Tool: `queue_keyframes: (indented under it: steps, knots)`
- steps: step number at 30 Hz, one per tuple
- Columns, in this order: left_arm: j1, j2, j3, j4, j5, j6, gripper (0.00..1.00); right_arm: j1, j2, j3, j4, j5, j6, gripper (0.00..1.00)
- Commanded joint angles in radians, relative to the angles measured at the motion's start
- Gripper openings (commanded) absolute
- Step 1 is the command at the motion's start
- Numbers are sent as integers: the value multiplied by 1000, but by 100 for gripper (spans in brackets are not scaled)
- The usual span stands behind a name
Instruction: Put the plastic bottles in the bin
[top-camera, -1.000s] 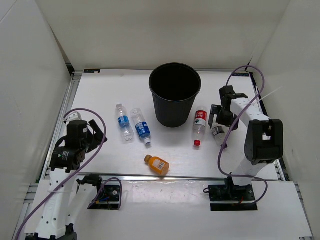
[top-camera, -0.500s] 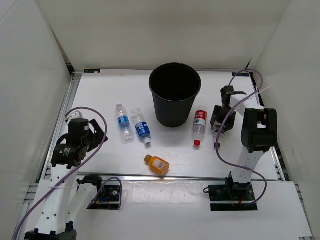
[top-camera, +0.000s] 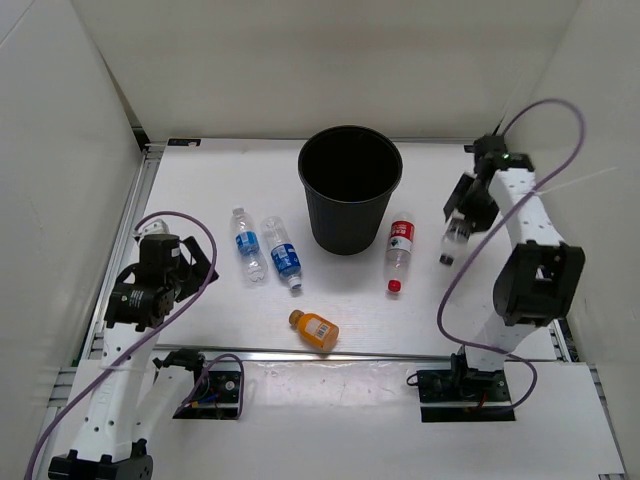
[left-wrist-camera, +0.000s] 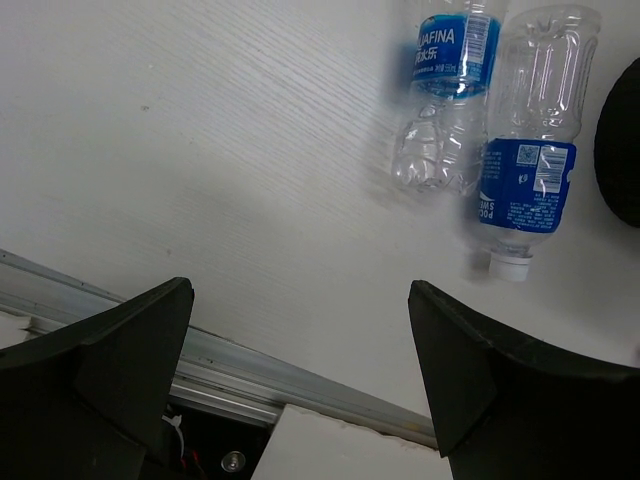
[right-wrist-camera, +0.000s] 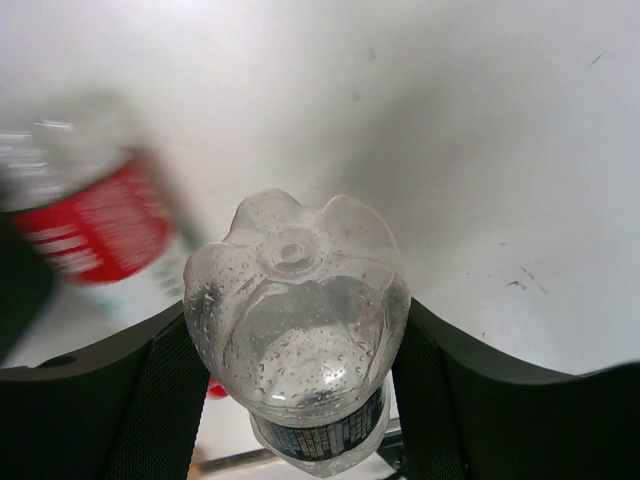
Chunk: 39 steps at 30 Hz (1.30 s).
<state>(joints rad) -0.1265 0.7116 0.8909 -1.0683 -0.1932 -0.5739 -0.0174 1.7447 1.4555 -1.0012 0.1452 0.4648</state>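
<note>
Right gripper (top-camera: 462, 212) has lifted one dark-labelled bottle (top-camera: 451, 240); four bottles (top-camera: 400, 245) lie beside one bin (top-camera: 350, 215).

In my right wrist view the clear dark-labelled plastic bottle (right-wrist-camera: 296, 300) is showing me only its dimpled base: its neck and cap are hiding behind its own body, and a sliver of label is peeking out below. The black fingers (right-wrist-camera: 140, 410) of my right gripper (right-wrist-camera: 296, 385) are running off the bottom edge. The clear red-labelled plastic bottle (right-wrist-camera: 85, 225) is smearing into a blur, its print unreadable. In my left wrist view the top edge is cropping one clear blue-labelled plastic bottle (left-wrist-camera: 447, 100), the right edge is leaving only a sliver of the round black plastic bin (left-wrist-camera: 624, 140), and my left gripper (left-wrist-camera: 300, 290) is running off the bottom.
</note>
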Motion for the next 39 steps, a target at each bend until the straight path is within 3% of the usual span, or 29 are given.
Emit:
queue_keyframes:
  steps: [1,7,12,15,20,25,28,32,39]
  knots:
    - [-1,-12,3,36,3,-7,100,-9,-167,274,-95,-2,26,34]
    - [8,-12,3,57,-15,-17,100,0,-146,698,-94,-272,115,34]
    - [8,-3,14,57,-35,-17,100,63,-146,677,164,-455,242,33]
    - [8,6,25,57,-46,-5,100,161,-62,693,263,-478,262,33]
    - [8,26,46,57,-78,28,100,310,137,920,276,-421,223,34]
    - [8,61,89,67,-97,51,100,358,185,890,331,-357,187,41]
    - [8,89,112,67,-106,51,100,369,196,839,331,-346,158,60]
    - [8,132,125,86,-117,22,100,389,177,816,308,-322,129,100]
    - [8,238,125,178,-98,-46,100,389,40,839,237,-142,94,100]
